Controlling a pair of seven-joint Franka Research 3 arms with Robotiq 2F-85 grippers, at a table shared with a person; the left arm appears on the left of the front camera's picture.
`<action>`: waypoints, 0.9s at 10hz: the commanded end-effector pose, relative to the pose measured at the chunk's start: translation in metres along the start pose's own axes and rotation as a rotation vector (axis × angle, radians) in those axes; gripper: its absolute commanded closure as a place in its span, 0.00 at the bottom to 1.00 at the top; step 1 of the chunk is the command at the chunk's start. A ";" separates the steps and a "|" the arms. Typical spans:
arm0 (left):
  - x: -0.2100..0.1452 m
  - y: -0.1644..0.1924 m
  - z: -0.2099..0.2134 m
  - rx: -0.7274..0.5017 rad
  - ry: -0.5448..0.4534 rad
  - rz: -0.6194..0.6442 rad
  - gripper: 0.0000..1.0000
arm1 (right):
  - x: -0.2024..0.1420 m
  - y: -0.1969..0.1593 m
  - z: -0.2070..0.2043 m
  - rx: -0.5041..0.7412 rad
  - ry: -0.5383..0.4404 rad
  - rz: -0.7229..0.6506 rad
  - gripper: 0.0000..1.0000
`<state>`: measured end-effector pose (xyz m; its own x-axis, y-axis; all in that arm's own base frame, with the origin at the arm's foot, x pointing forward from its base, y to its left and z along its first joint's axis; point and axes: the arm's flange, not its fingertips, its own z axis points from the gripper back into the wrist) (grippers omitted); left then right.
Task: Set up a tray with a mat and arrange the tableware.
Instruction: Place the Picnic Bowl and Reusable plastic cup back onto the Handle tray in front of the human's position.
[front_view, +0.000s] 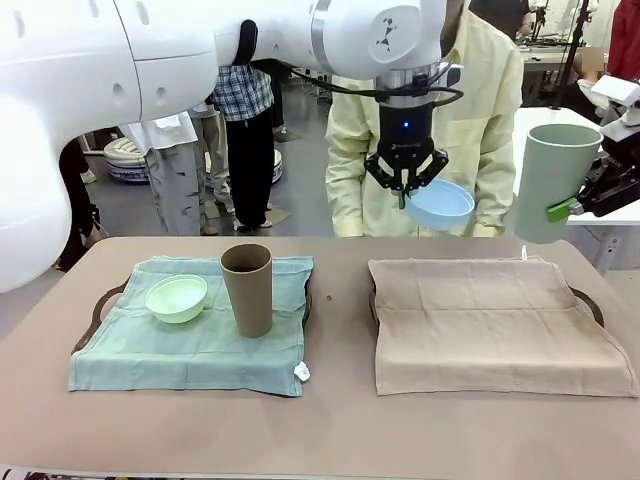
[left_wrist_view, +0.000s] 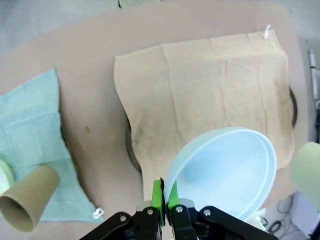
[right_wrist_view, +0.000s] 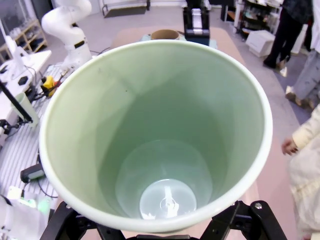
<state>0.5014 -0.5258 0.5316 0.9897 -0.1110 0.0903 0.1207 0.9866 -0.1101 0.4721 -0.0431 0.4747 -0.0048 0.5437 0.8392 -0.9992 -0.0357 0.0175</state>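
Placement step for the beige mat (front_view: 495, 320), lower right. Left gripper (front_view: 404, 195), upper centre, pinches the light blue bowl (front_view: 441, 204) by its rim; right gripper (front_view: 572, 207) grips the pale green cup (front_view: 550, 180), upper right. Next: lower both onto the mat

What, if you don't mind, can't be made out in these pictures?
- Front view: both trays lie mostly under the green mat and beige mat; only handles show.
- Right wrist view: the pale green cup hides the right gripper's fingers and the table below.
- Left wrist view: the brown cup is cut by the edge.
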 end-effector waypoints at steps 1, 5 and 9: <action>0.004 0.008 -0.036 -0.088 0.066 0.013 0.96 | -0.035 -0.008 -0.016 0.036 -0.030 0.055 0.18; 0.001 0.008 -0.087 -0.073 0.111 -0.011 0.96 | -0.086 -0.018 -0.045 0.089 -0.033 0.023 0.18; -0.002 0.002 -0.123 -0.050 0.087 -0.054 0.96 | -0.120 -0.021 -0.059 0.107 -0.055 0.009 0.18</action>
<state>0.5107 -0.5380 0.4140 0.9879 -0.1541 -0.0178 0.1496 0.9769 -0.1526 0.4887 -0.0548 0.3453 0.0190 0.4998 0.8659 -0.9882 -0.1221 0.0922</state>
